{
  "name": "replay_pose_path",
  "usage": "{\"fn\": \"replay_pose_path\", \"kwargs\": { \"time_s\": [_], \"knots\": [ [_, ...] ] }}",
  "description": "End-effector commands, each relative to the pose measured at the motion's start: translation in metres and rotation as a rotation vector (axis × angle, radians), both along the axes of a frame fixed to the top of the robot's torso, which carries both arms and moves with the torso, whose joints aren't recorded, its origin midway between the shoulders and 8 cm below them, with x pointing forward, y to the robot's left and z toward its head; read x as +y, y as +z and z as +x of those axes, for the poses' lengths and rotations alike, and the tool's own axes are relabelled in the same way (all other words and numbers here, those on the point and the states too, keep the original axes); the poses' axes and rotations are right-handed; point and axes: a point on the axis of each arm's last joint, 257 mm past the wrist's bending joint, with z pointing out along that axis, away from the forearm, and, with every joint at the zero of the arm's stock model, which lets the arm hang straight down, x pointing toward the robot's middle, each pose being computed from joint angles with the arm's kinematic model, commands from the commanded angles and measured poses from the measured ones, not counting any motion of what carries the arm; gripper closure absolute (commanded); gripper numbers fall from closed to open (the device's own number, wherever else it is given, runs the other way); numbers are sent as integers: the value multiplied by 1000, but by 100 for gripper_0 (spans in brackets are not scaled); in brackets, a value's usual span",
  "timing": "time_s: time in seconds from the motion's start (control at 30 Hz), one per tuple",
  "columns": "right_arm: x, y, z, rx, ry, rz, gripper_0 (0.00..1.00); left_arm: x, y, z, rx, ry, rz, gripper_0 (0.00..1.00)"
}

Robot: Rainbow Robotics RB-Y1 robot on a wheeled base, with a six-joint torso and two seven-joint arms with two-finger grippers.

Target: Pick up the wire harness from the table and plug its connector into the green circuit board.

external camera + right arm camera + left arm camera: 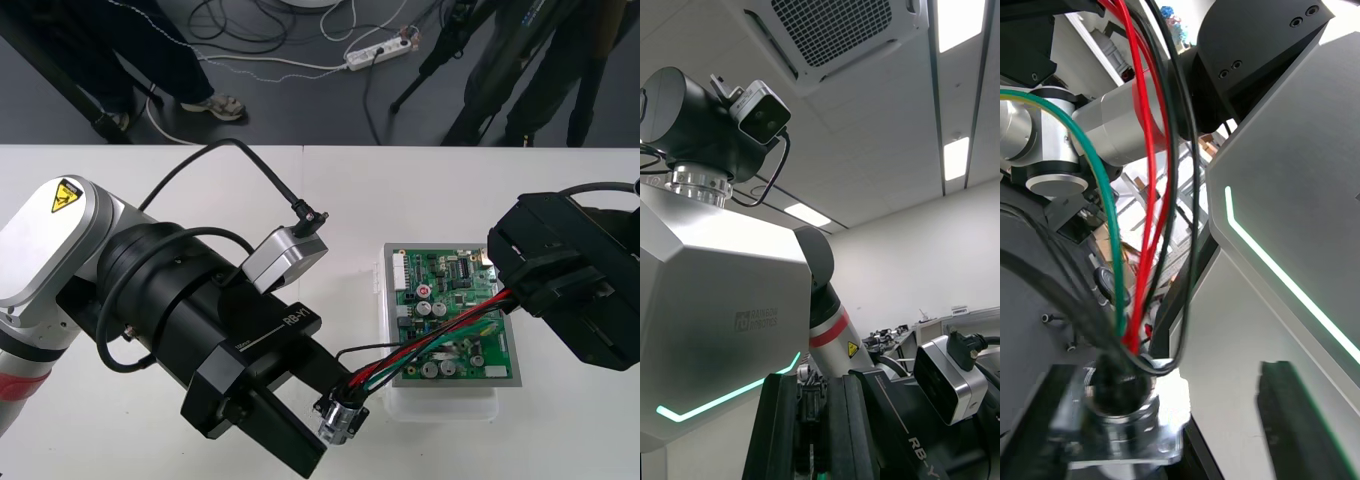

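Observation:
The wire harness hangs stretched between my two grippers above the table. My left gripper [336, 408] is opening at its round metal socket [340, 418], just off the near left corner of the board's white base. In the left wrist view the flanged socket [1120, 424] sits by my fingers [1291, 405], and the red, green and black wires [1146, 187] rise from it. The wires [430, 340] cross the green circuit board [450, 312] to my right gripper [512, 294], shut on the plug end over the board's right edge. Its fingers [846, 427] stand close together around a dark piece of harness.
The white base [440, 405] under the board sits right of the table's middle. My left arm's big black wrist [190, 310] and its camera [283, 258] cover the near left of the table. The table's far edge runs along the top.

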Motion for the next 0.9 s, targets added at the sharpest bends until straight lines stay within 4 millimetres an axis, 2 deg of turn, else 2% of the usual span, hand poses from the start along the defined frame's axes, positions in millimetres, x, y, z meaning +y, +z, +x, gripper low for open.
{"fn": "replay_pose_path", "kwargs": {
  "time_s": [0.03,0.47,0.67,0.9],
  "knots": [
    [3,7,-11,-88,10,13,100,-1,4,-20,42,-64,27,0],
    [1,8,-10,-90,3,13,100,0,5,-18,43,-55,30,0],
    [-2,10,-6,-93,-13,14,100,3,7,1,-5,12,28,0],
    [-6,6,1,-79,-34,-4,100,15,19,27,-41,112,-9,0]
  ]
}}
